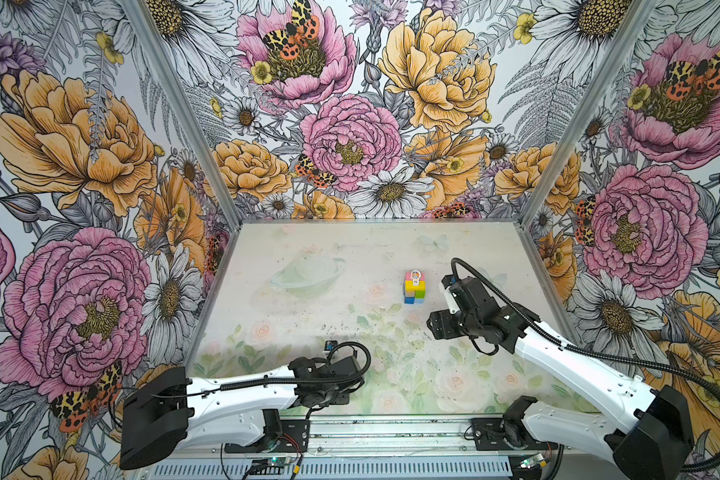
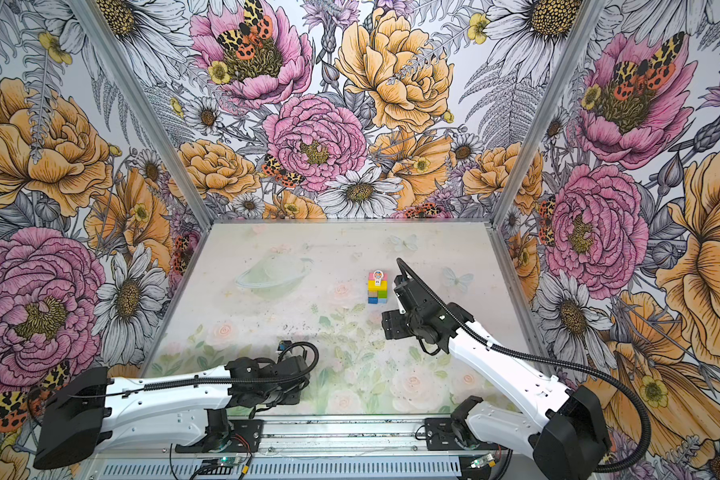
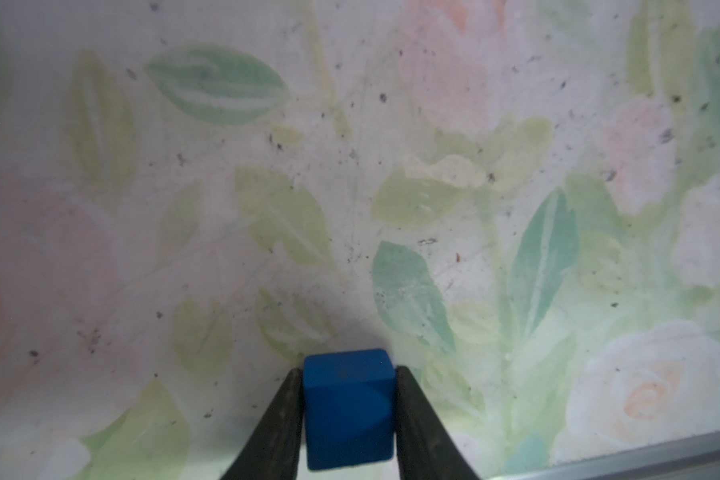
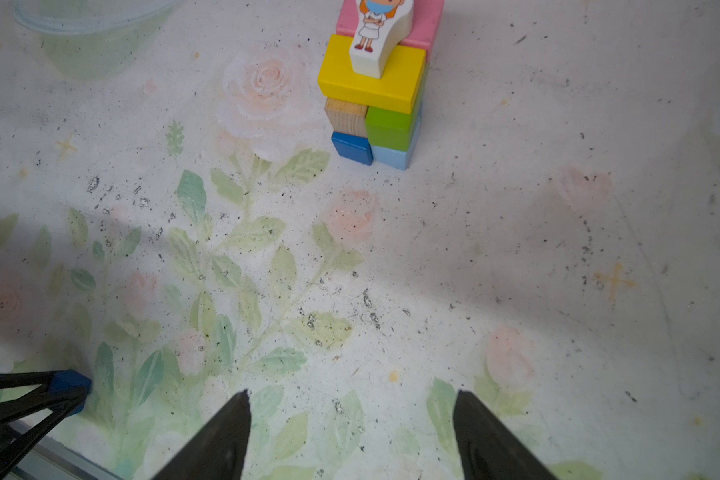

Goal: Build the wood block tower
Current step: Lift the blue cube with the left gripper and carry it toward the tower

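Left hand (image 3: 348,376) is clamping a dark blue cube (image 3: 346,415) by the worktop's (image 1: 292,316) near edge. Right hand (image 4: 352,397) is hanging released and empty. Farther back, the wood block tower (image 1: 415,291) is standing (white figure (image 4: 377,37) already topping it). Step in hand looks like grasping; next calls for lifting across and placing gently.

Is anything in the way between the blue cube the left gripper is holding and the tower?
Nothing visible. Only bare table lies between the dark blue cube, pinched in the left gripper, and the tower. The open right gripper hangs near the tower, off that path. A white figure stands on the tower's top.
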`<state>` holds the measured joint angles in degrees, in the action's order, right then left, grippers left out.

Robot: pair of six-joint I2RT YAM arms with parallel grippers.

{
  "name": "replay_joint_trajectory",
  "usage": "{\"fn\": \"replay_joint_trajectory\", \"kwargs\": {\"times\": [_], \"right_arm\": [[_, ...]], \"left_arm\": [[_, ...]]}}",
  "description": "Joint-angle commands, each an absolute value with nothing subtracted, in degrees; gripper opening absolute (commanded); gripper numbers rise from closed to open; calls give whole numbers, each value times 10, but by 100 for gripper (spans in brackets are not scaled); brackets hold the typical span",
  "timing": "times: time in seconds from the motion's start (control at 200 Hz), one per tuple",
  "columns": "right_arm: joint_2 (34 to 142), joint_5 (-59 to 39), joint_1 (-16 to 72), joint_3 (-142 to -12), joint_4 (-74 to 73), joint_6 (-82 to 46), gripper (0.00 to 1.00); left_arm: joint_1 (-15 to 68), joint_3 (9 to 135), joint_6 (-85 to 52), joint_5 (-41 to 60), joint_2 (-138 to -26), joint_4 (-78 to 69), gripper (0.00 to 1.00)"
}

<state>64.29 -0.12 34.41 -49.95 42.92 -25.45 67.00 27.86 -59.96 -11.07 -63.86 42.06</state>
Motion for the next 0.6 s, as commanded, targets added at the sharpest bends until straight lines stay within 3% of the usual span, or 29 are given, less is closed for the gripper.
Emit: {"fn": "replay_joint_trajectory", "kwargs": {"times": [0.0,0.595], "right_arm": [[636,-6,341,-495,417,-250,79],[605,-3,336,-486,423,-262,79]], "left_arm": [[671,287,-591,-105,-662,415,28],[599,447,-462,-114,-782,405,26]]}}
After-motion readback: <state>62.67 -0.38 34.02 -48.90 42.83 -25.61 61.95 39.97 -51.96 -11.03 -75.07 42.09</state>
